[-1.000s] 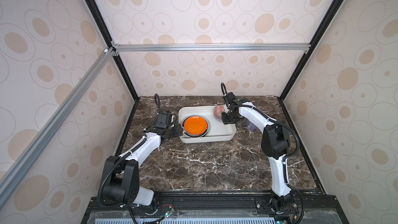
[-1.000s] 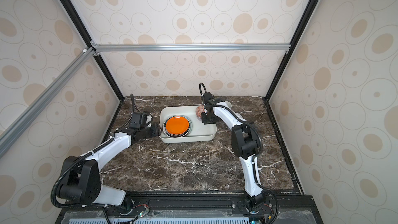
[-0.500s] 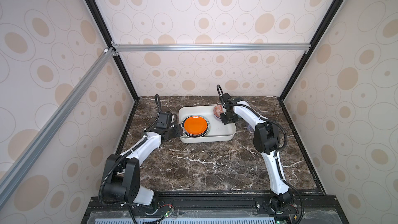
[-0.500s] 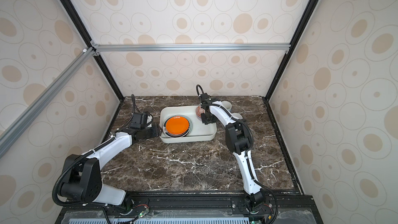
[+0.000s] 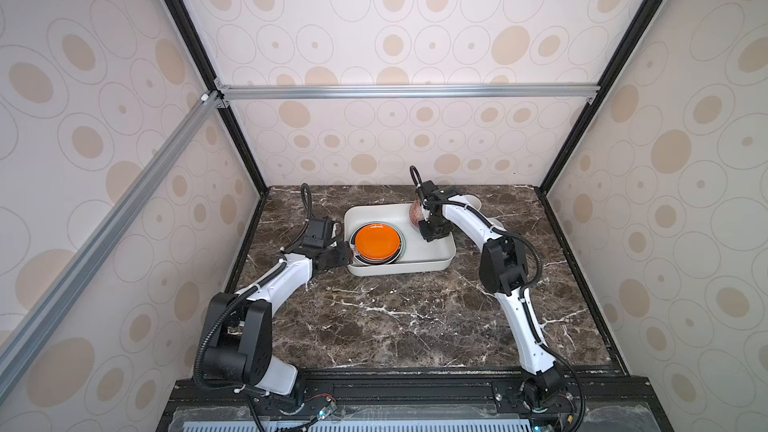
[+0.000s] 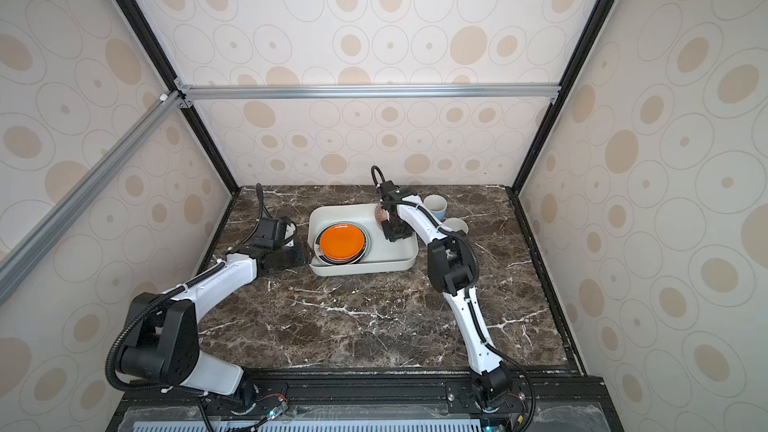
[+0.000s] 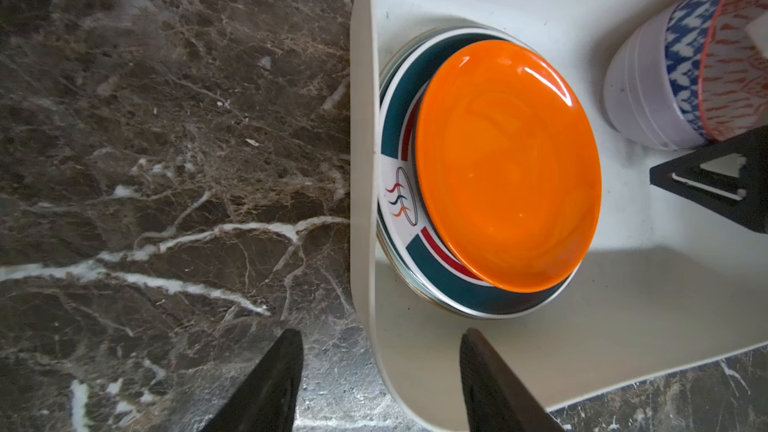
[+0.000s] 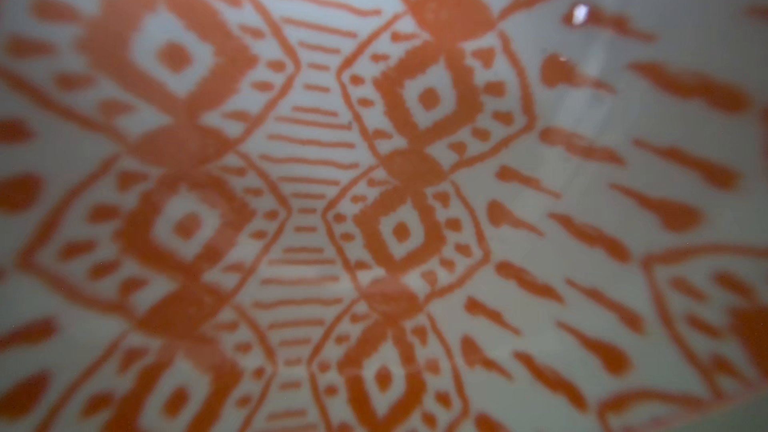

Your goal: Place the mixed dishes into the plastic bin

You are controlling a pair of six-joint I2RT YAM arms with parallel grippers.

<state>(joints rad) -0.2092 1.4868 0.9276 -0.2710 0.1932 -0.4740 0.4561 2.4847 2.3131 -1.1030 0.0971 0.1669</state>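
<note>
The plastic bin (image 5: 399, 270) sits on the far half of the desk (image 5: 374, 326), its long side running left to right in both top views.

At its left end a stack of plates lies flat, just beside the left wall. The orange plate (image 5: 377, 241) is on top. Under it is a white plate with a dark teal and red band (image 7: 395, 118), and more rims show beneath.

In the far right corner of the bin two nested bowls stand upright. The lavender bowl (image 7: 636, 89) is outermost, a blue-patterned bowl (image 7: 685, 56) sits inside it, and the red pattern (image 5: 414, 213) is the inside of that bowl. Their mouths face up toward the right gripper (image 5: 432, 234), whose wrist view is filled with a blurred close-up of the red-patterned inside.

That gripper reaches down into the bin right beside the bowls. In the left wrist view one black jaw shows at the rim of the bowls. The other jaw is hidden, so I cannot tell how far the jaws are parted or whether they hold a bowl.

The left gripper (image 7: 380, 371) is low at the bin's near left corner. Its jaws are spread wide, one over the desk and one over the bin floor, with the bin wall between them. They grip nothing, and no contact with the wall shows.

Outside the bin, on the desk to its right, two mugs stand upright behind the right arm: a light blue mug (image 6: 435, 205) and a paler mug (image 6: 456, 225). The arm covers part of them in a top view.
</note>
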